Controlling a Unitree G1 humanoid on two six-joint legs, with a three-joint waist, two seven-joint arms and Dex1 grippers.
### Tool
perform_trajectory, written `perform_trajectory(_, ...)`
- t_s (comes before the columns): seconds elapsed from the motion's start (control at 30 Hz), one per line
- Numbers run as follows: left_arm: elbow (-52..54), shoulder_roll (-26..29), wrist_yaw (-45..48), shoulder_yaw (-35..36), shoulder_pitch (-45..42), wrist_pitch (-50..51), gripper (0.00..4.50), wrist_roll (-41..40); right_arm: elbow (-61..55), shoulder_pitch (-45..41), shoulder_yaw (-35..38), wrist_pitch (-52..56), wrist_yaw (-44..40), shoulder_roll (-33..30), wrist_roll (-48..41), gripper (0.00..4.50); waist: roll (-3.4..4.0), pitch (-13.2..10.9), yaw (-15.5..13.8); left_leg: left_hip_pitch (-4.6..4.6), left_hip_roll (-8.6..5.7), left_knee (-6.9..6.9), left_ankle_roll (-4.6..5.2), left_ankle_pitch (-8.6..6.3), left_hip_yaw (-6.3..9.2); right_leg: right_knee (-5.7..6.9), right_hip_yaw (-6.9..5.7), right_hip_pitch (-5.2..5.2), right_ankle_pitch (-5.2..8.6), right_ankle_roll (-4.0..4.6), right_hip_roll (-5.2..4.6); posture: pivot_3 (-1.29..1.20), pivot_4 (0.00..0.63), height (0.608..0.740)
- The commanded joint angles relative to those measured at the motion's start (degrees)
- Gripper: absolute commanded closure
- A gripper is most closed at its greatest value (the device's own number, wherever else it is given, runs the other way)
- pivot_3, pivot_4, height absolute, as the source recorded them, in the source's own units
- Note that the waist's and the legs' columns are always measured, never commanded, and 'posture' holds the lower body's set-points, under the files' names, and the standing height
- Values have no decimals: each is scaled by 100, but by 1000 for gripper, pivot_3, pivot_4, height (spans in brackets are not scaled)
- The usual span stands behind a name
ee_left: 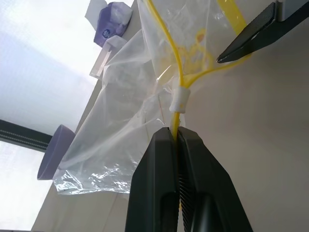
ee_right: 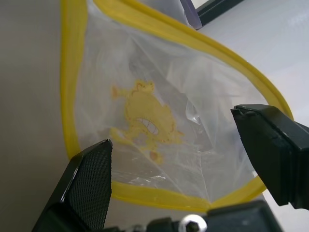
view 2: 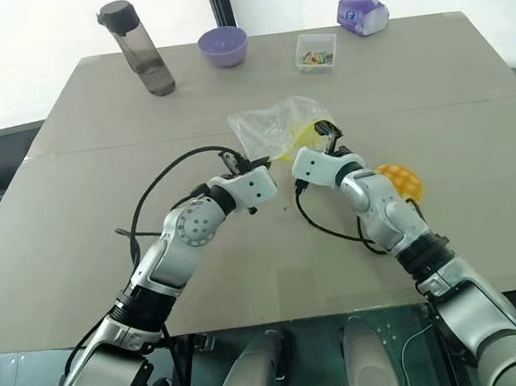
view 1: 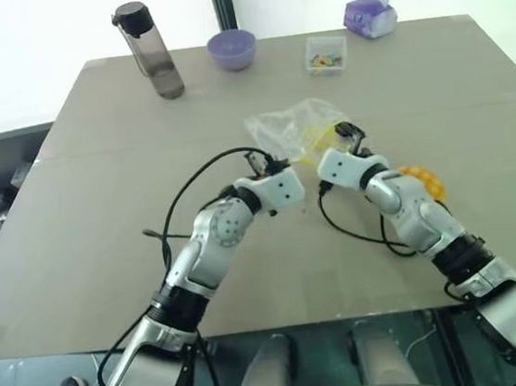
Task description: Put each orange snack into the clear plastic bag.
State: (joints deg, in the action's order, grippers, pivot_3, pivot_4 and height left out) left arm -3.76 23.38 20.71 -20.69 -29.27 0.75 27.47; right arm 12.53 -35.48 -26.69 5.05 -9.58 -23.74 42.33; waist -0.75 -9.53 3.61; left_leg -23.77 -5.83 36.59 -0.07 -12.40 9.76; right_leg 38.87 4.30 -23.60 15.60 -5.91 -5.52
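The clear plastic bag (view 1: 290, 130) lies crumpled in the middle of the table, its yellow-rimmed mouth facing me. My left gripper (ee_left: 176, 134) is shut on the yellow strip at one end of the mouth; from the head it shows at the bag's near left corner (view 1: 258, 161). My right gripper (ee_right: 171, 130) is open and faces the open mouth, one finger (ee_right: 91, 179) on each side, with nothing held. An orange snack (view 1: 424, 180) with a criss-cross top rests on the table just right of my right forearm, partly hidden by it.
Along the table's far edge stand a dark bottle (view 1: 150, 49), a purple bowl (view 1: 232, 49), a small clear box of coloured bits (view 1: 326, 55) and a purple tissue pack (view 1: 370, 14). Black cables (view 1: 184, 197) loop off both wrists.
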Motion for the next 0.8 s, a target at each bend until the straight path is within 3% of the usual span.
perform_trajectory(0.03, 10, -14, -89, 155, -96, -39, 4385, 9, -294, -26, 100, -319, 44, -77, 1, 0, 0, 0, 0, 0, 0, 0, 0, 0, 0, 0, 0, 0, 0, 0, 0, 0, 150, 739)
perform_trajectory(0.37, -161, -234, 16, 557, -195, 271, 4385, -493, -2406, 1212, 1540, 163, -1235, -32, -2151, 0, 0, 0, -75, -4, 0, 4, 1, 0, 3, -1, -1, 2, 0, 0, -1, 0, 150, 739)
perform_trajectory(0.5, -230, -326, 84, 747, -270, 398, 4385, -743, -3683, 1783, 2469, 1560, -1771, 259, -3541, 0, -1, 0, -114, -4, 2, 7, 1, -1, 5, 0, -2, 3, 0, 0, 2, 0, 150, 739)
perform_trajectory(0.8, -495, -273, 169, 669, -442, 219, 4385, -745, -5027, 3233, 4210, 3681, -1973, 247, -5024, 0, 1, 2, -172, -3, -1, 10, 3, -2, 2, 1, -3, 6, 0, 0, -3, 0, 150, 739)
